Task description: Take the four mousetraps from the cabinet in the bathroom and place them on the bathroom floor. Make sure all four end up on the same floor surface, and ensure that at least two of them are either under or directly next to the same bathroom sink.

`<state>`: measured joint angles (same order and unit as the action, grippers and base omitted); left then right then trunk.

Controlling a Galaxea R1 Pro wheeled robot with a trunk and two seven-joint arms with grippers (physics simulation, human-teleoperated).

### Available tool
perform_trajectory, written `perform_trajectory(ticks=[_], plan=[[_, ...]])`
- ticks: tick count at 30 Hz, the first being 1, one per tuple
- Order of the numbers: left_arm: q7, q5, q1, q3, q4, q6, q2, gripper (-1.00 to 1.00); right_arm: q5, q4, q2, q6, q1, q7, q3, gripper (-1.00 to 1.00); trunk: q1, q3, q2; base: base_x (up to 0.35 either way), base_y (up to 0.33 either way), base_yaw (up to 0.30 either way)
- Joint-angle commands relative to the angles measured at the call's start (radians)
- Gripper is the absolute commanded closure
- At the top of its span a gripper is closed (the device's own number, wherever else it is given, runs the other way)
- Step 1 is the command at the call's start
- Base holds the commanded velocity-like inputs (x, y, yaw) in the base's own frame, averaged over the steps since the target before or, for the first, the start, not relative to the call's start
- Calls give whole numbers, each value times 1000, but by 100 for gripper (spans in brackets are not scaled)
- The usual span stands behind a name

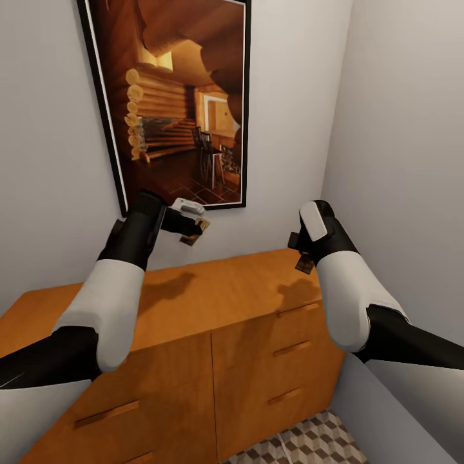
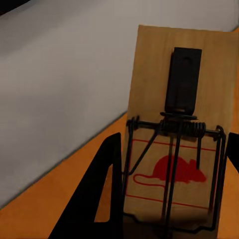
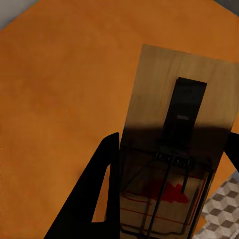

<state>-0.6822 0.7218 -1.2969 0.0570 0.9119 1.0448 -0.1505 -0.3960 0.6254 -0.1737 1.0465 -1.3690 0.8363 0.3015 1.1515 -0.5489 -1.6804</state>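
Observation:
Both arms hang above the orange-brown cabinet (image 1: 212,303), each holding a mousetrap. My left gripper (image 1: 193,231) is shut on a tan mousetrap (image 1: 195,232), seen close in the left wrist view as a board with dark wire and a red mouse print (image 2: 181,139) between the black fingers (image 2: 102,199). My right gripper (image 1: 304,256) is shut on a second mousetrap (image 1: 304,263), which the right wrist view shows as a shaded board (image 3: 174,149) over the cabinet top (image 3: 64,99). A strip of cube-patterned bathroom floor (image 1: 303,444) lies below the cabinet front. The sink is out of view.
A large framed picture of a log cabin (image 1: 180,96) hangs on the grey wall behind the cabinet. Another grey wall (image 1: 406,161) closes in on the right. The cabinet front has drawers with slim bar handles (image 1: 291,348).

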Motion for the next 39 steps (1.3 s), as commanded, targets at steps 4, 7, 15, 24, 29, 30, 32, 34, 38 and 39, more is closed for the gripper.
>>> perform_trajectory(ticks=[4, 7, 15, 24, 29, 30, 32, 34, 38, 39], plan=[[-8, 23, -1, 23, 10, 2, -1, 100, -12, 0, -1, 1, -1, 8, 3, 100, 0, -1, -1, 0, 0, 0], [-8, 32, -1, 57, 14, 2, 0, 100, -12, 0, -1, 1, -1, 8, 3, 100, 0, -1, -1, 0, 0, 0], [-8, 106, -1, 159, 50, 2, 2, 100, -11, -1, -1, 1, -1, 7, 3, 100, 0, -1, -1, -19, 0, 0], [-8, 235, -1, 169, 120, 2, -10, 100, -12, -1, -1, 1, 0, 7, 2, 100, 0, -1, -1, -286, 0, 0], [-9, 244, -1, 170, 117, 2, -23, 100, -12, -1, -1, 1, -1, 7, -26, 100, 0, -1, -1, -340, 0, 0], [-9, 243, -1, 170, 116, 2, -24, 100, -12, -1, -1, 1, -1, 6, -31, 100, 0, -1, -1, -343, -5, 0], [-10, 240, -1, 170, 113, 2, -24, 100, -12, -1, -1, 1, -1, 1, -39, 100, 0, -1, -1, -344, -31, 0], [-11, 238, -1, 170, 107, 2, -24, 100, -12, -1, -1, 1, -1, -2, -44, 100, 0, -1, -1, -344, -52, 0], [-11, 235, -1, 170, 98, 2, -24, 100, -12, -1, -1, 1, -1, -4, -48, 100, 0, -1, -1, -344, -52, 0], [-11, 235, -1, 171, 97, 2, -24, 100, -11, -1, -1, 1, -1, -4, -49, 100, 0, -1, -1, -344, -27, 0]])
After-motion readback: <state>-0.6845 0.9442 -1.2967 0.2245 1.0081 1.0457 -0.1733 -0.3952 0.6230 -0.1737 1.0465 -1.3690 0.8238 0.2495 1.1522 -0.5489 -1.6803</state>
